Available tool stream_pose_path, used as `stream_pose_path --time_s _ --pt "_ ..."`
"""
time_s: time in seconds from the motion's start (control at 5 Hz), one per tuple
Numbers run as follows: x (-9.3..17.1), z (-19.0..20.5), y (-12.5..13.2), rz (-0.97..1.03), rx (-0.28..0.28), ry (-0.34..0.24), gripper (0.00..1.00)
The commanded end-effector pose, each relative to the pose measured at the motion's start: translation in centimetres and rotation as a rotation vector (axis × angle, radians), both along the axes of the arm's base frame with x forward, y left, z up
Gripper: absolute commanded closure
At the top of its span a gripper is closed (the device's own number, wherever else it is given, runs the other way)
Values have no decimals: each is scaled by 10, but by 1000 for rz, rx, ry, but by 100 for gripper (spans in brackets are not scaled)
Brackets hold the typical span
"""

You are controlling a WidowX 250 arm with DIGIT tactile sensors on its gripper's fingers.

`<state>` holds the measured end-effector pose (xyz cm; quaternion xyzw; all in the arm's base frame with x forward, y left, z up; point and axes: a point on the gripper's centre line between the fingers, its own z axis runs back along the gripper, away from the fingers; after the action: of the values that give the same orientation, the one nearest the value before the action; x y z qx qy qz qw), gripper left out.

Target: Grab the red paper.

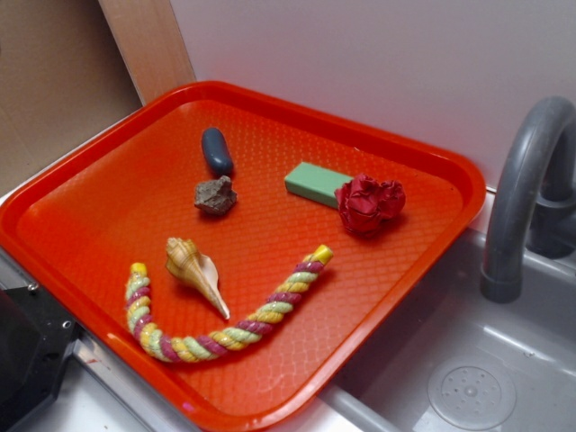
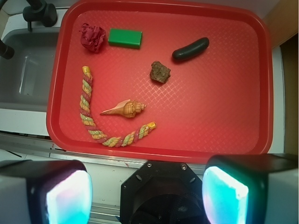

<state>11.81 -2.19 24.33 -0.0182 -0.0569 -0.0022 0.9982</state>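
The red paper is a dark-red crumpled wad lying on the orange-red tray, right beside a green block. In the wrist view the red paper lies in the tray's far left corner, touching nothing but the tray. My gripper hangs high above the near side of the tray, far from the paper. Its two fingers stand wide apart with nothing between them. The gripper does not show in the exterior view.
On the tray also lie a striped twisted rope, a seashell, a brown rock and a dark oblong piece. A grey sink with a faucet adjoins the tray. The robot's black base is below me.
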Motion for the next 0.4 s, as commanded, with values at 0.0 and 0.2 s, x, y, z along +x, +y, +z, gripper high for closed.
stream_pose_path --time_s 0.0,0.2 --pt "0 0 0 0 0 0 0" --pt "32 -5 -31 -6 10 -22 0"
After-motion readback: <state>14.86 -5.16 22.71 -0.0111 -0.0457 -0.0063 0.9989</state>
